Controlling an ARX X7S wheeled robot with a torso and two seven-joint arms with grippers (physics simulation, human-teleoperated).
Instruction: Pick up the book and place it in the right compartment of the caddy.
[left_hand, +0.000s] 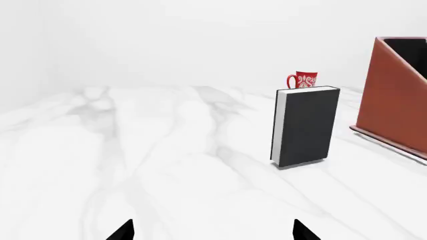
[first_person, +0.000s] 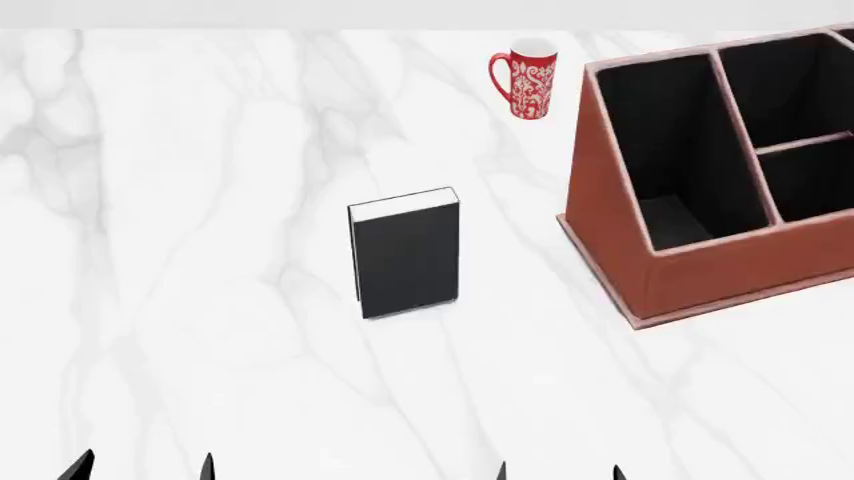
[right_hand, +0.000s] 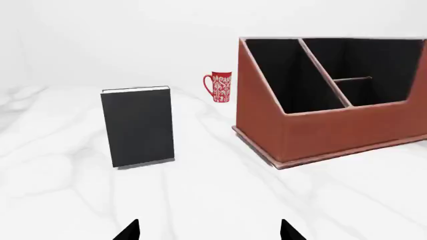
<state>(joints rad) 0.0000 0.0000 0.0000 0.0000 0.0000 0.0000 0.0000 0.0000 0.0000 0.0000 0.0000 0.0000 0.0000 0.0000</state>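
On the white marble table (first_person: 200, 250), we see the book (first_person: 404, 255) standing upright and untouched, its black cover facing us and its white page edges on top. The caddy (first_person: 607, 240) sits well apart to the book's right, its black compartments all empty as far as they show, and a red mug (first_person: 523, 78) stands behind, between the two. We judge that the task has not begun: no part of it is done, and the reach, the grasp, the carry and the placing in the right compartment all remain. The left gripper (first_person: 143, 468) and right gripper (first_person: 559, 472) show only as dark fingertips at the near edge of the head view, each pair spread apart and holding nothing, both well short of the book.
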